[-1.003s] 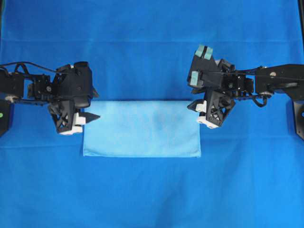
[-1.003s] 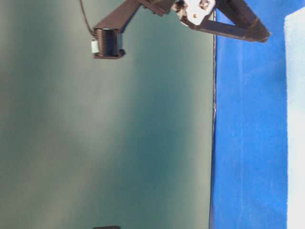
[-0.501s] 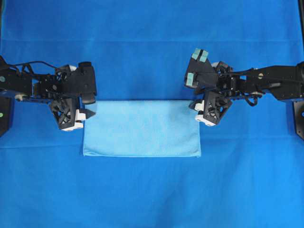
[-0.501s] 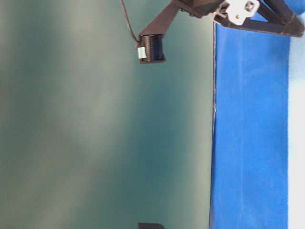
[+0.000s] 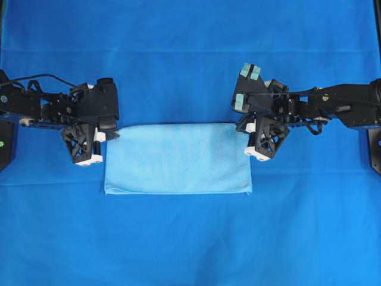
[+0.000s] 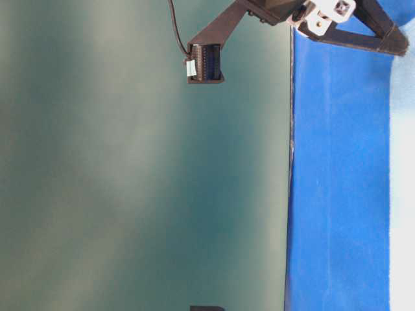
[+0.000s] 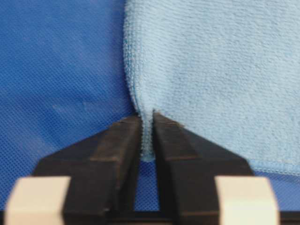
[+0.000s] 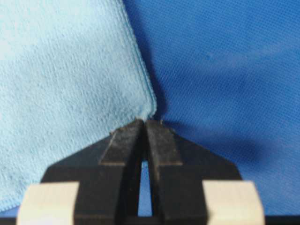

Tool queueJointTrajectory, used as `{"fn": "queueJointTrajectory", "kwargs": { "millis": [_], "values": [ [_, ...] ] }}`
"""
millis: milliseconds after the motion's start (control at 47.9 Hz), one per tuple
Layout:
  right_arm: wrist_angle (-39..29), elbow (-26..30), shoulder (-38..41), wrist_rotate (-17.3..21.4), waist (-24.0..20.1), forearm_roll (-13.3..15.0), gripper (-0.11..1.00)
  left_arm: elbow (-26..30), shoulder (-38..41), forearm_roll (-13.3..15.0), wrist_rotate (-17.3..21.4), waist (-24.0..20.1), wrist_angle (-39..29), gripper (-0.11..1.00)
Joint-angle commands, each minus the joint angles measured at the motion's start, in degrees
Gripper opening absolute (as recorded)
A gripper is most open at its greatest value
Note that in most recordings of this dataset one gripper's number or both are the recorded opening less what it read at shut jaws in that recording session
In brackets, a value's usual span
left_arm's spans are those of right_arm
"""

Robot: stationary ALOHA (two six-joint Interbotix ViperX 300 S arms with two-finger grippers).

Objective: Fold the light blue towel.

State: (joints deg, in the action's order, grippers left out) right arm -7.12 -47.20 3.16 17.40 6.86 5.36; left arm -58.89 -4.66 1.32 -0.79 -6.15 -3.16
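The light blue towel point(image 5: 178, 159) lies folded into a wide rectangle on the dark blue sheet. My left gripper point(image 5: 114, 132) is at its far left corner and my right gripper point(image 5: 242, 126) at its far right corner. In the left wrist view the black fingers point(image 7: 126, 140) are shut, with the towel point(image 7: 211, 70) corner pinched between them at the left gripper point(image 7: 147, 123). The right wrist view shows the right gripper point(image 8: 145, 123) shut, its tips meeting on the corner of the towel point(image 8: 61, 70). A pale strip of the towel point(image 6: 403, 194) shows in the table-level view.
A royal-blue sheet point(image 5: 190, 59) covers the whole table. Both arms reach in from the sides, with black mounts at the left edge point(image 5: 5, 146) and the right edge point(image 5: 375, 149). In the table-level view one arm point(image 6: 350, 29) hangs over the sheet point(image 6: 337, 194).
Both grippers came down and in onto the towel's far corners and went from open to shut. The towel's far edge now sits slightly drawn up at the corners.
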Motion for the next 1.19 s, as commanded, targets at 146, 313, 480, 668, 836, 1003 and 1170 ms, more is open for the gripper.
{"fn": "queueJointTrajectory", "kwargs": {
  "millis": [146,313,480,668,836,1003,1170],
  "values": [
    [-0.9,0.4,-1.2,0.3,-0.4,0.0,0.02,2.0,-1.5,0.0,0.1,-0.2,-2.5,0.04],
    [-4.0,0.9,-5.9,0.4,-0.4,0.0,0.02,4.2,-5.8,0.0,-0.4,-0.2,-7.3,0.04],
    [-8.3,1.4,-12.9,0.2,-0.4,0.1,0.02,7.0,-12.0,0.0,-0.6,0.3,-12.8,0.04],
    [-13.2,2.7,-20.9,0.1,-0.4,0.5,0.02,9.1,-18.2,0.0,-0.8,0.4,-16.3,0.04],
    [-17.8,4.4,-26.3,0.1,-0.4,0.9,0.02,11.0,-24.1,0.0,-0.7,1.8,-17.4,0.04],
    [-18.5,4.4,-27.9,0.4,-0.4,1.9,0.02,10.3,-26.1,0.0,-0.9,1.9,-17.6,0.04],
    [-17.9,4.9,-25.9,1.0,1.6,4.1,0.02,10.4,-25.7,0.0,-1.1,2.5,-17.2,0.04]
  ]
}}
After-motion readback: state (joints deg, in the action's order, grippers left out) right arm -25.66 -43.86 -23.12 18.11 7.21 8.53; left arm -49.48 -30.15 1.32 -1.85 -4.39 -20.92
